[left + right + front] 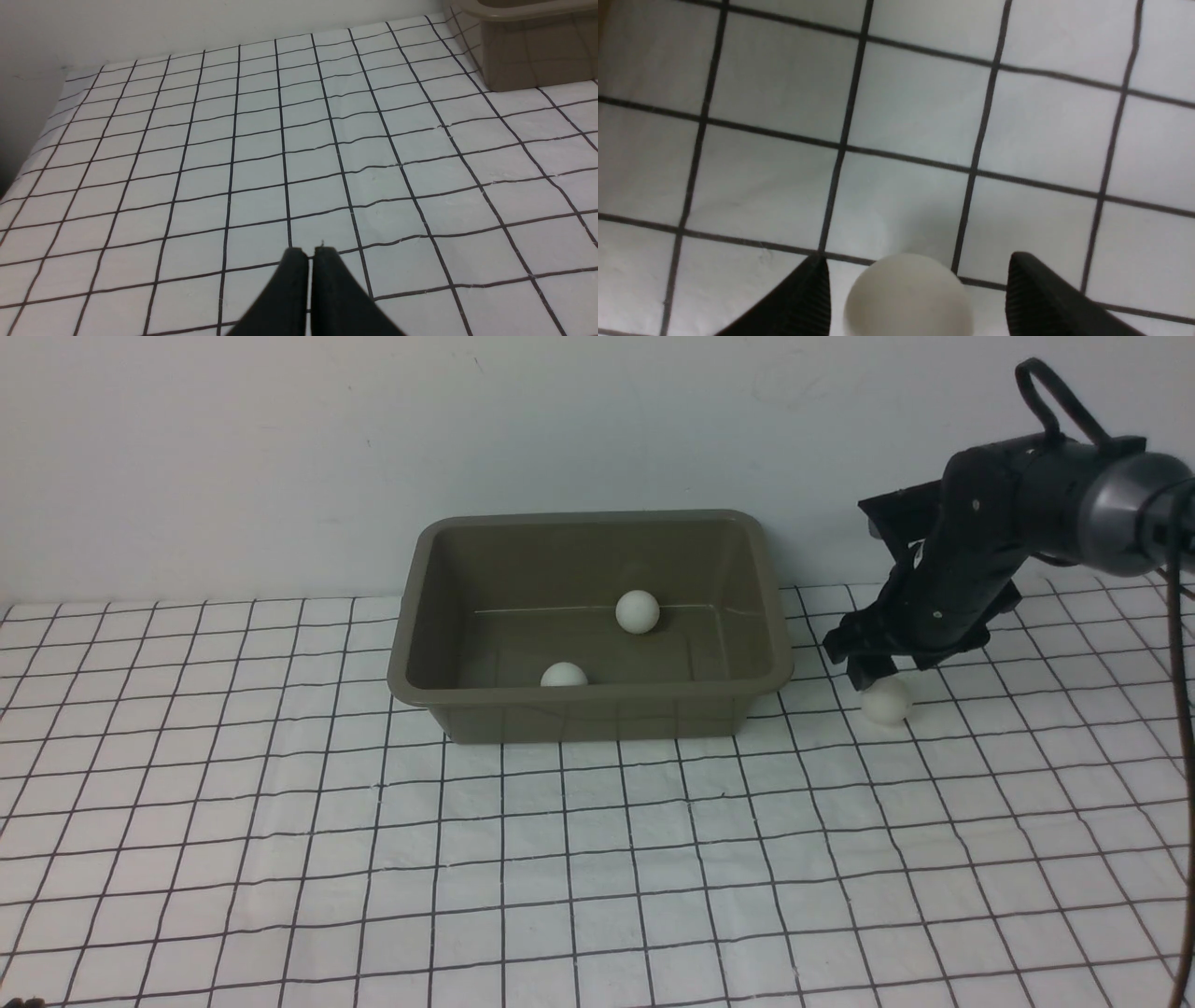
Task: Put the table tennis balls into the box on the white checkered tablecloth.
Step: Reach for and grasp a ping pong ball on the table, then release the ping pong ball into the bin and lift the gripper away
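While the right gripper's fingers point(803, 296) stood apart around the last table tennis ball point(908, 298) on the checkered tablecloth point(597, 859), it needed centring before a gentle, even squeeze; the left gripper's fingertips point(311, 254) were together.

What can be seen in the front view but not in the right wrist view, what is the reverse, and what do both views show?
Only the front view shows the two balls lying inside the box, and the box's whole rim.

Only the right wrist view shows clearly that the right gripper's fingers stand open with a gap on each side of the ball, touching it on neither side.

Both show the third ball, on the checkered tablecloth, outside the box, with the right gripper at it.
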Controlling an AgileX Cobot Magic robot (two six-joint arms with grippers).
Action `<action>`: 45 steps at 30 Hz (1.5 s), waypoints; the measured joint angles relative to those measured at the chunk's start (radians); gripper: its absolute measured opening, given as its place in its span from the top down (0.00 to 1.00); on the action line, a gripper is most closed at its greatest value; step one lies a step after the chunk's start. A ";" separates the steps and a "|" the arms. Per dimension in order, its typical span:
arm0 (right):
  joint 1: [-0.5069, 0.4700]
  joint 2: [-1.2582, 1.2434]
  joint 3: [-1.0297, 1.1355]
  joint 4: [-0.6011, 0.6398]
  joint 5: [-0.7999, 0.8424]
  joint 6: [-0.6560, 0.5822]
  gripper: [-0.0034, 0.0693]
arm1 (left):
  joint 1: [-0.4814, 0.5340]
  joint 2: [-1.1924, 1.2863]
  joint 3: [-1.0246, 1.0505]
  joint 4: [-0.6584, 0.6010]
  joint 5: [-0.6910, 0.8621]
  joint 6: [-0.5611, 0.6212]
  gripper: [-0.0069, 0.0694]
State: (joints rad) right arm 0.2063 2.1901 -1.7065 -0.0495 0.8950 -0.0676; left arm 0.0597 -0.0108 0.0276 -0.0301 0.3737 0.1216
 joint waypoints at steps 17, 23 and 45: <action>0.000 0.059 -0.013 0.027 0.032 0.004 0.46 | 0.000 0.000 0.000 0.000 0.000 0.000 0.91; 0.000 0.068 -0.107 -0.017 0.151 0.004 0.46 | 0.000 0.000 0.000 0.000 0.000 0.000 0.91; 0.216 0.086 -0.589 0.187 0.358 -0.060 0.46 | 0.000 0.000 0.000 0.000 0.000 0.000 0.91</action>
State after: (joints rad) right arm 0.4220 2.2760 -2.2952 0.1376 1.2533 -0.1274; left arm 0.0597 -0.0108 0.0276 -0.0301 0.3737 0.1216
